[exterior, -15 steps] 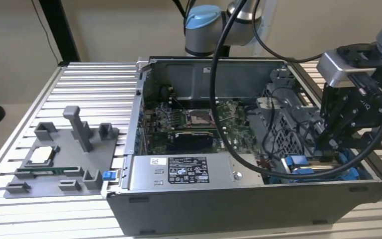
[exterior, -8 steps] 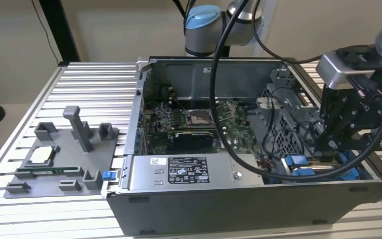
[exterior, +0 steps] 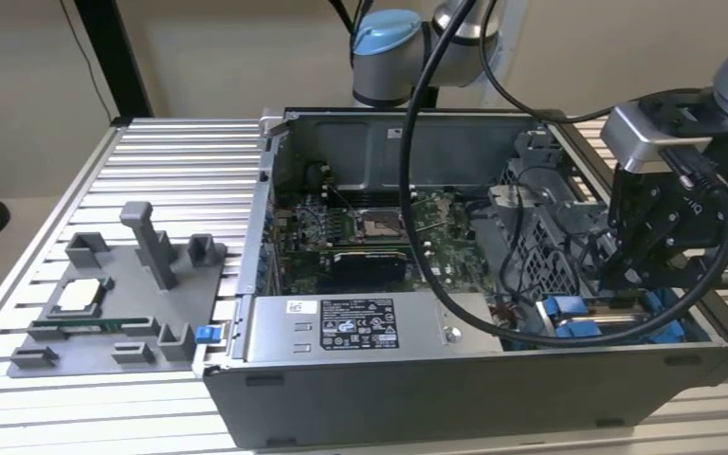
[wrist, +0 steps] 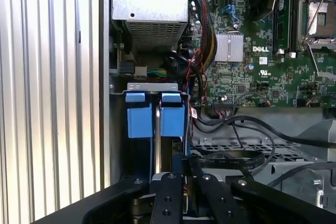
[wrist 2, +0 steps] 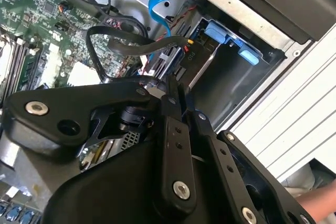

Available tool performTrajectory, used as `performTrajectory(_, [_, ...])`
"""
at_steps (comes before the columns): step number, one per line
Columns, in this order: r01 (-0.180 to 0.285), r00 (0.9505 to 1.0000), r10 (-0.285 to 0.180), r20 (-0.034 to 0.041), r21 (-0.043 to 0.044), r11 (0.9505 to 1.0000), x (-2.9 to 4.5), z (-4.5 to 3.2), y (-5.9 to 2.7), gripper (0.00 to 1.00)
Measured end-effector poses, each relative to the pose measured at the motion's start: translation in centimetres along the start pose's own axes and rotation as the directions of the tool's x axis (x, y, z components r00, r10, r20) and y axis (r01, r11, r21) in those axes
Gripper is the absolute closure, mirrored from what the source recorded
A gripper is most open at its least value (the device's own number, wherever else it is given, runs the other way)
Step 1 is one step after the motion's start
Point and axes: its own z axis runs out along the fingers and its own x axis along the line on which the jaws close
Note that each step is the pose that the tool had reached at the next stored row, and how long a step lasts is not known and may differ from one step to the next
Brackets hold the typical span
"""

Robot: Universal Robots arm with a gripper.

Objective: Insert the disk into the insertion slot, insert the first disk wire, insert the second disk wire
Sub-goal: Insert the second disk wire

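Currently, entry: I hold the gripper (exterior: 622,275) low over the insertion slot (wrist: 155,114) at the case's corner, fingers (wrist: 167,198) closed narrow, on what I cannot tell, the disk apparently seated between blue tabs; I'd keep cables clear and descend straight.

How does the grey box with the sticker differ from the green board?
The grey box is plain sheet metal with a white label; the green board is crowded with small parts. The box stands at the near edge of the computer case; the board lies flat, deeper in. Both sit inside it.
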Motion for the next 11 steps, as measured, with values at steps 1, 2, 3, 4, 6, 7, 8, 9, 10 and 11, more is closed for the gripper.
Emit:
performTrajectory(1, [0.0,1.0,0.0,0.0001,0.0,1.0,0.0,0.01,0.0,1.0])
performTrajectory(2, [0.0,1.0,0.0,0.0002,0.0,1.0,0.0,0.02,0.0,1.0])
performTrajectory(3, [0.0,1.0,0.0,0.0001,0.0,1.0,0.0,0.02,0.0,1.0])
performTrajectory(4, [0.0,1.0,0.0,0.0002,0.0,1.0,0.0,0.02,0.0,1.0])
performTrajectory(6, [0.0,1.0,0.0,0.0003,0.0,1.0,0.0,0.05,0.0,1.0])
performTrajectory(7, [0.0,1.0,0.0,0.0006,-0.0001,1.0,0.01,0.12,0.0,1.0])
performTrajectory(8, [0.0,1.0,0.0,0.0006,-0.0001,1.0,0.02,0.2,0.0,1.0])
performTrajectory(9, [0.0,1.0,0.0,0.0004,0.0,1.0,0.03,0.31,-0.01,1.0])
performTrajectory(10, [0.0,1.0,0.0,0.0003,0.0004,1.0,0.03,0.4,-0.01,1.0])
performTrajectory(11, [0.0,1.0,0.0,0.0003,0.0018,1.0,0.04,0.47,0.0,1.0])
